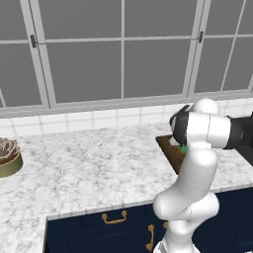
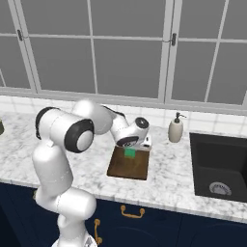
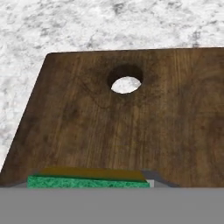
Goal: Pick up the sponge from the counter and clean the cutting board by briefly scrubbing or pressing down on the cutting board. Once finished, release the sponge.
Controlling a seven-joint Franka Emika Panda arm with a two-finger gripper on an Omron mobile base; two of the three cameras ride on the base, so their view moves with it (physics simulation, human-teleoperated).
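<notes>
The sponge (image 3: 87, 178) was held clamped in the claw (image 2: 131, 150) over the far end of the cutting board (image 2: 129, 166) on the table (image 2: 169, 178), with the board's long axis stretching away beneath it toward its hanging hole (image 3: 126, 82).

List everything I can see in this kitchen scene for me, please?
sponge: one, green and yellow, between the end effector's fingers, over the cutting board.
cutting board: one, dark brown, with a round hole, on the counter.
counter: one, white marble with grey veins.
soap bottle: one, cream, left of the sink.
sink: one, black, at the counter's right end.
potted plant: one, pinkish leaves in an olive pot, far left.
cabinets: navy, gold handles, below the counter.
windows: grey panes behind.
end effector: one, white and dark, above the board.
</notes>
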